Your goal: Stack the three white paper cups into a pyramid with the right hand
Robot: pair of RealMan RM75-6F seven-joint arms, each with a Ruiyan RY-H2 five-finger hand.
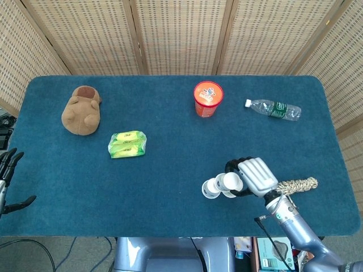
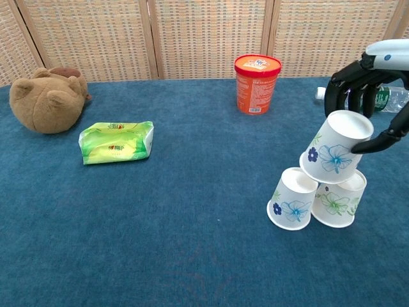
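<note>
Two white paper cups stand upside down side by side on the blue table: the left cup and the right cup. A third flowered cup is tilted and is held just above them, over the gap. My right hand grips this top cup, fingers behind it and thumb at its right side. My left hand hangs off the table's left edge, fingers apart, holding nothing.
An orange tub stands at the back centre, a plastic bottle lies at the back right. A green packet and a brown plush toy lie on the left. A coil of rope lies right of my right hand.
</note>
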